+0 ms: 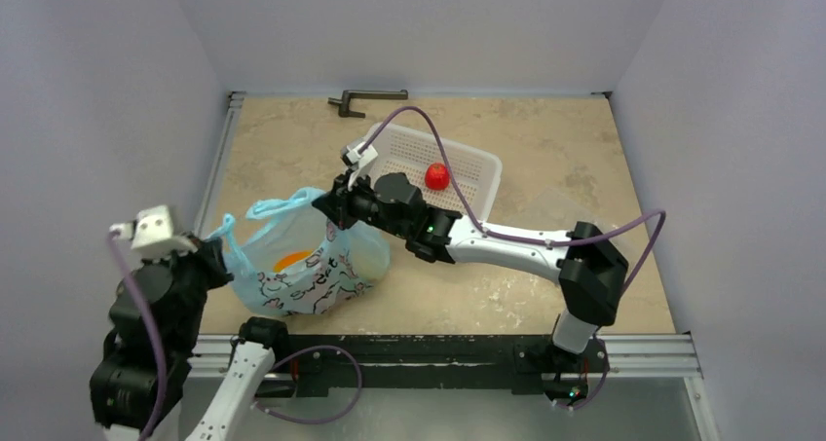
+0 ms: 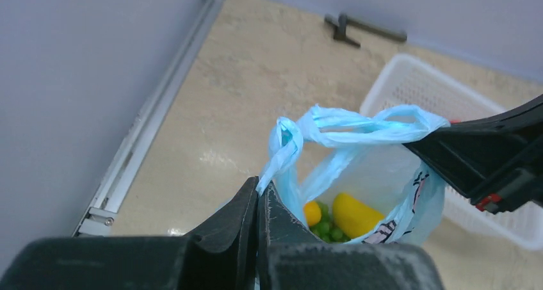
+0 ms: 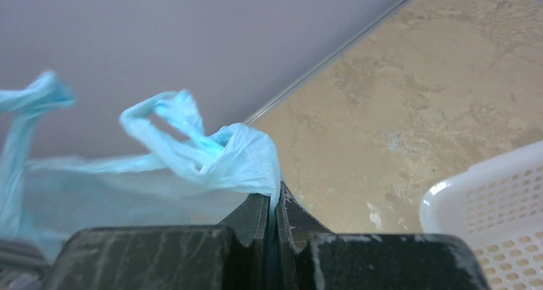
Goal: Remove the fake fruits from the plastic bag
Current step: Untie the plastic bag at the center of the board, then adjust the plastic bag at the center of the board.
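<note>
The light blue plastic bag (image 1: 302, 266) stands near the front left of the table, its mouth held open between both arms. My left gripper (image 2: 259, 187) is shut on the bag's left handle (image 2: 282, 146); from above it (image 1: 224, 258) is at the bag's left edge. My right gripper (image 3: 274, 197) is shut on the bag's right handle (image 3: 237, 159), above the bag's far right side (image 1: 326, 202). Inside the bag lie fake fruits: a yellow oblong one (image 2: 355, 213), a smaller orange-yellow one (image 2: 312, 212) and green grapes (image 2: 328, 228). An orange patch (image 1: 292, 260) shows through the bag.
A white perforated basket (image 1: 468, 164) stands just right of the bag, with a small red fruit (image 1: 437, 175) in it. A dark metal bracket (image 1: 365, 98) lies at the back wall. A metal rail (image 1: 219, 159) edges the table's left side.
</note>
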Robot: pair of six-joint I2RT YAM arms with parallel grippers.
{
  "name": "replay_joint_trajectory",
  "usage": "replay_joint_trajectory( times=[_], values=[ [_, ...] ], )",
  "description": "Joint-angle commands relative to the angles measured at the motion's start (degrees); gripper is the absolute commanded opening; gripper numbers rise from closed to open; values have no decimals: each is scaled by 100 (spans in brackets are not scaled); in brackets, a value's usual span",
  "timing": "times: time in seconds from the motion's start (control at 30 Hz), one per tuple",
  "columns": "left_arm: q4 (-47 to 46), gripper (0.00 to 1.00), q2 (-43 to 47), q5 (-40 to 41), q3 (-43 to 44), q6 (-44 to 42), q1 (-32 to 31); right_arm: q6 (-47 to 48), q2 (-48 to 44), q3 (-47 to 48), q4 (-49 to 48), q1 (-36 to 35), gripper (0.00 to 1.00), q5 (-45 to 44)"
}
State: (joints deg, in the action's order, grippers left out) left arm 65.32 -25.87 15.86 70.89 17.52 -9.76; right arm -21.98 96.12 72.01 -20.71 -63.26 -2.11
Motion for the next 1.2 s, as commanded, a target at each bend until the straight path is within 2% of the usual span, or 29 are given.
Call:
replay_joint_trajectory(
  times=[0.0,0.1,0.17,0.3,0.4,0.5,0.57,0.63,0.77,0.9,1.03,1.17],
  values=[
    [-253,0,810,1297,205,403,27,-518,475,1016,-409,73,0,-726],
    [-447,0,1147,1062,-106,489,28,-609,841,1628,-416,187,0,-562],
    [-451,0,1238,738,-281,553,27,-571,1060,1965,-327,259,8,-307],
    [-359,0,1401,-144,-606,767,27,-336,1177,2329,358,297,37,-105],
    [-202,0,1438,-669,-785,967,27,-281,1241,2637,1397,297,57,52],
    [-76,0,1413,-1099,-876,1121,27,-516,1177,2811,2658,297,79,-539],
    [-46,0,1410,-1257,-873,1155,31,-806,1085,2865,3339,279,87,-816],
    [-14,0,1390,-1309,-838,1153,27,-1025,849,2591,3561,211,98,-952],
    [115,0,1328,-1319,-753,1134,27,-1529,335,1806,3540,83,99,-1059],
    [142,0,1317,-1344,-752,1128,27,-1821,34,1095,2994,-273,99,-1087],
    [259,0,1224,-1318,-716,1031,27,-1953,-100,793,2652,-467,99,-1476],
    [419,0,1173,-1328,-629,970,27,-1841,-351,410,2219,-475,99,-1322]
  ],
)
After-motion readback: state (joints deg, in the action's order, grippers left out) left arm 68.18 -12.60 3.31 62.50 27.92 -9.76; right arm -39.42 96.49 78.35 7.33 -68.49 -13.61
